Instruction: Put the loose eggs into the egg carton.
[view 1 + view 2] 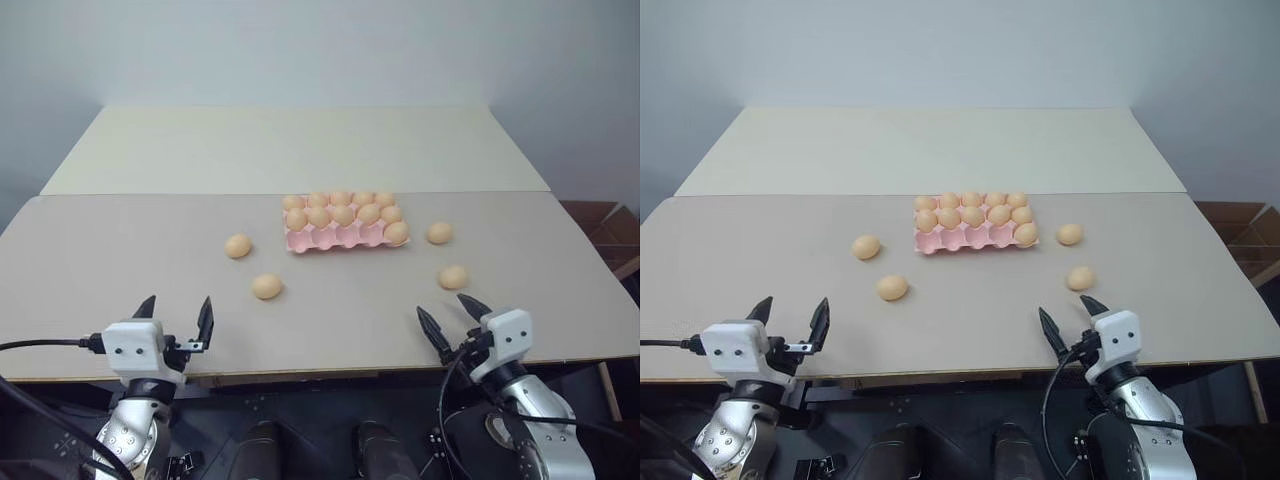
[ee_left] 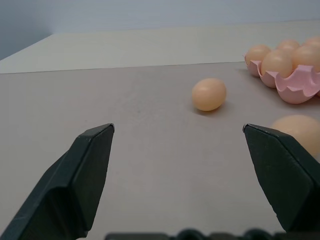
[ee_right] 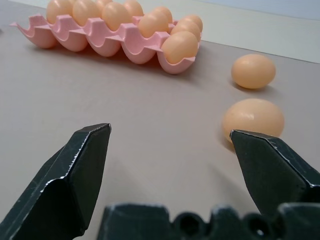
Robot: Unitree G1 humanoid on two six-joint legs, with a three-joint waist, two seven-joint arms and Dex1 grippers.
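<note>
The left tool [image 1: 176, 311] hovers over the near edge of the bench [image 1: 120, 250] with its two black fingers spread wide and nothing between them. The right tool [image 1: 453, 317] does likewise on the other side, fingers wide apart and empty.

Four loose eggs lie on the bench, all smooth, oval and light orange-tan. Nearest the left tool is one egg [image 1: 266, 287], with a second egg [image 1: 237, 246] farther out, left of the egg carton [image 1: 335, 238]. Just ahead of the right tool lies a third egg [image 1: 453, 277], and a fourth egg [image 1: 439, 233] sits beyond it, just beside the carton's right end.

The carton is a flat pink moulded tray with scalloped edges, in the middle of the bench. Its two far rows are filled with matching eggs; in the near row an egg [image 1: 396, 233] fills the rightmost cup, and the other cups stand empty.
</note>
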